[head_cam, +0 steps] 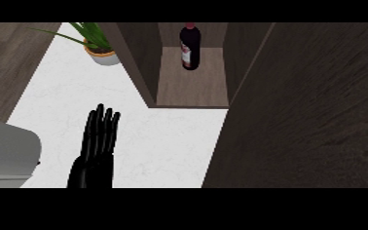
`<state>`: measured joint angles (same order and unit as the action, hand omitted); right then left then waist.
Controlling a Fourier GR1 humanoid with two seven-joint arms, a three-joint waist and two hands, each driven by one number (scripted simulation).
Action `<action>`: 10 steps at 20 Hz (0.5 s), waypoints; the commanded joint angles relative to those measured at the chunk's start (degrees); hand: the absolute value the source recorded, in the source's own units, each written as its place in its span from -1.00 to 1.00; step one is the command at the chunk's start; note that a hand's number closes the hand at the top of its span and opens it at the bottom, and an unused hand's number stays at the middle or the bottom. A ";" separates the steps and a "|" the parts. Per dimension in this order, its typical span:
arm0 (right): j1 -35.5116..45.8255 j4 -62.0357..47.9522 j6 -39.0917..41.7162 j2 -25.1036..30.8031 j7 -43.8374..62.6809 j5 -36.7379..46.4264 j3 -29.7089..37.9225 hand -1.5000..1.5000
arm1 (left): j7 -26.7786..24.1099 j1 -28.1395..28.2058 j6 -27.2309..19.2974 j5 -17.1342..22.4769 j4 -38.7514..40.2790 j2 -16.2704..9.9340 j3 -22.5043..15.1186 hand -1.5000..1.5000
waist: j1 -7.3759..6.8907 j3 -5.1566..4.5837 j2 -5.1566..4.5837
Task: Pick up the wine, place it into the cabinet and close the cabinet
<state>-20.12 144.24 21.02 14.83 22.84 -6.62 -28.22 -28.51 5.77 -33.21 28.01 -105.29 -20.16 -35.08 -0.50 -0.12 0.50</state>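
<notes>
A dark wine bottle (190, 48) with a white label stands upright on the shelf inside the open cabinet (191, 85), towards its back. The cabinet's wooden door (295, 112) stands open and fills the right side of the view. My left hand (97, 141) rests over the white counter at the lower left, fingers straight and pointing up, well apart from the cabinet and holding nothing. My right hand does not show anywhere in the view.
A potted green plant (99, 46) stands on the white counter (165, 136) just left of the cabinet. A grey rounded object (16, 156) sits at the lower left edge. Dark wood panelling (18, 63) borders the counter's left side.
</notes>
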 commanded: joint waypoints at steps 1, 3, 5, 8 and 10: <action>-0.01 12.76 -1.06 -0.96 6.78 0.34 -10.77 1.00 | 1.21 3.04 0.94 1.08 -5.24 -5.06 3.46 -1.00 | -0.05 -0.08 0.19; 1.93 12.27 -1.59 -1.32 8.37 0.06 -11.52 1.00 | -0.26 5.08 2.91 2.29 -5.50 -5.19 3.91 -1.00 | -0.27 -0.14 0.02; 4.44 8.65 -2.94 -3.82 7.83 1.75 -13.22 1.00 | -0.34 7.99 3.45 2.76 -8.17 -6.77 4.07 -1.00 | -0.83 -0.15 0.04; 4.50 7.90 -2.78 -3.28 10.36 -0.33 -14.32 1.00 | -3.50 11.47 7.73 5.76 -8.67 -8.61 7.74 -1.00 | -1.18 -0.24 0.04; 7.54 2.43 -3.49 -5.95 9.69 0.72 -15.94 1.00 | -1.67 11.21 7.15 6.32 -11.36 -10.11 9.46 -1.00 | -1.94 -0.23 -0.04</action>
<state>-15.60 143.76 19.89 13.88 26.60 -6.07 -30.07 -30.25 14.65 -27.50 32.57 -113.35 -27.98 -28.25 -1.68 -0.31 0.48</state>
